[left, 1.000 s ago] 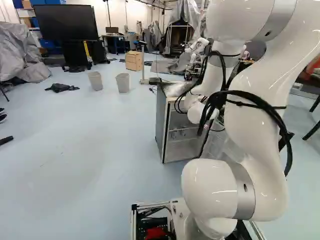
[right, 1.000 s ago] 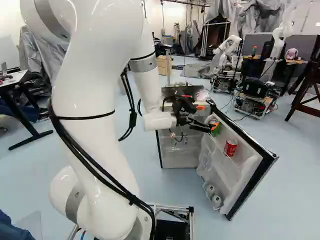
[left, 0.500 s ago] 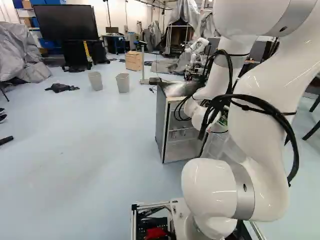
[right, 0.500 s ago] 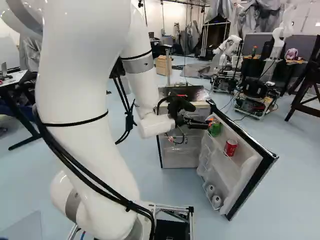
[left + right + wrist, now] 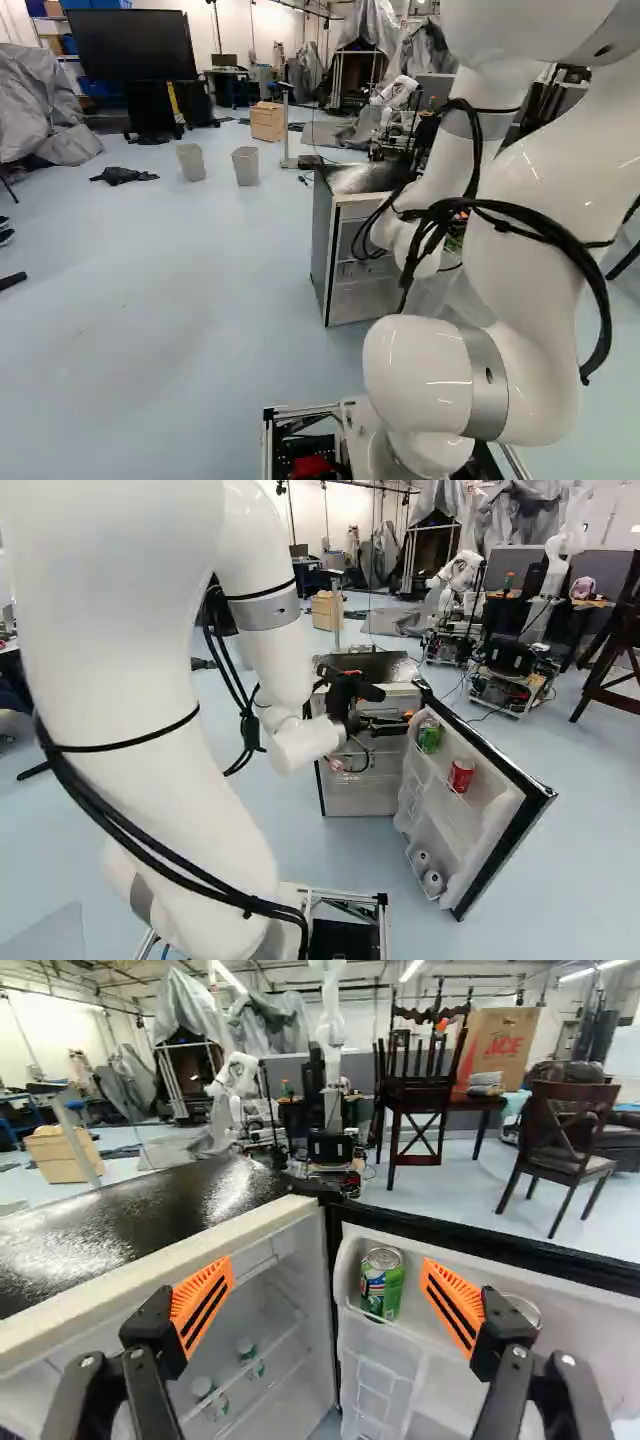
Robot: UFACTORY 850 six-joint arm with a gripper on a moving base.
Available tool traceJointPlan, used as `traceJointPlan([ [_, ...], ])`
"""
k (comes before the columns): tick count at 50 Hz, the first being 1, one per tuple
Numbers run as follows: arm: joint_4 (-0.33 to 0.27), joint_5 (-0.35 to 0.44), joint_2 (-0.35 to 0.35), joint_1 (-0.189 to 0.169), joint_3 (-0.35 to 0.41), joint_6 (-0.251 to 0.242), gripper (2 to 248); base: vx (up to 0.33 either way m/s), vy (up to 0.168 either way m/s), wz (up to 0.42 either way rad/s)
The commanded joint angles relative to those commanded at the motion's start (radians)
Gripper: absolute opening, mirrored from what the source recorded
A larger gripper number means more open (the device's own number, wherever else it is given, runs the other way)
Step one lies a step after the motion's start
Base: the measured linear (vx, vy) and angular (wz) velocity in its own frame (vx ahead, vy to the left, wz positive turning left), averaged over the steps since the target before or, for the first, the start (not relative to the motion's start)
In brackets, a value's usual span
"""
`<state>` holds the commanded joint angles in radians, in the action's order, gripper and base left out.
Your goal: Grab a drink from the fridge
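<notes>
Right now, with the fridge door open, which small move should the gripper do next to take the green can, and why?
I would probably shift the gripper slightly toward the fridge door, to centre it on the green can. The fingers stand open, and the can, upright in the door's shelf, is ahead of them but seems off-centre, nearer the door-side finger.

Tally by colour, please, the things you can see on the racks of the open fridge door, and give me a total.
Green can: 1
Red can: 1
Pale round-ended things, too small to tell what they are: 2
Total in sight: 4
</notes>
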<state>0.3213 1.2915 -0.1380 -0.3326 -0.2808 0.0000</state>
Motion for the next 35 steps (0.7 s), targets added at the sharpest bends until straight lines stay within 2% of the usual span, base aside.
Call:
traceJointPlan([
  [12, -0.107, -0.029, 0.016, -0.017, 0.025, 0.0, 247, 0.0, 0.0, 0.0],
  [35, -0.124, -0.036, -0.052, -0.019, 0.016, 0.0, 247, 0.0, 0.0, 0.0],
])
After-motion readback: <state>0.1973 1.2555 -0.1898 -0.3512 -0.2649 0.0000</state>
